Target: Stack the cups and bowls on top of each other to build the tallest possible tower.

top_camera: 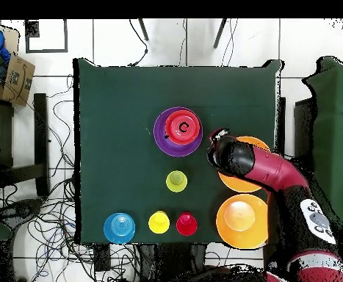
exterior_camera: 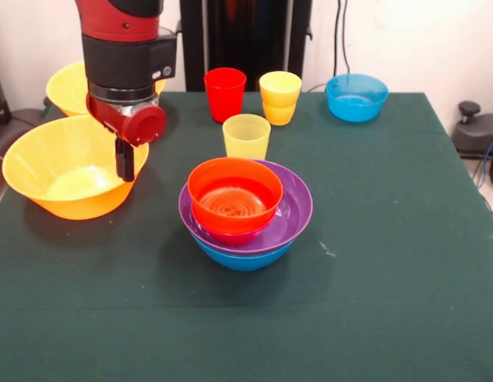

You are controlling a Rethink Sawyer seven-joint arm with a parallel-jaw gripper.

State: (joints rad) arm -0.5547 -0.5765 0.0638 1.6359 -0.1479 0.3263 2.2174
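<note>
The arm descends vertically; its gripper (exterior_camera: 125, 163) hangs over the near large yellow-orange bowl (exterior_camera: 40, 179), left of the tower (exterior_camera: 245, 208); finger state cannot be told.

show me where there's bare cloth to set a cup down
Free: the wide near strip in front of the tower, and the right side between the tower and the light-blue bowl. Crowded: the left, where the gripper hangs over the yellow bowl, and the cups at the back.
</note>
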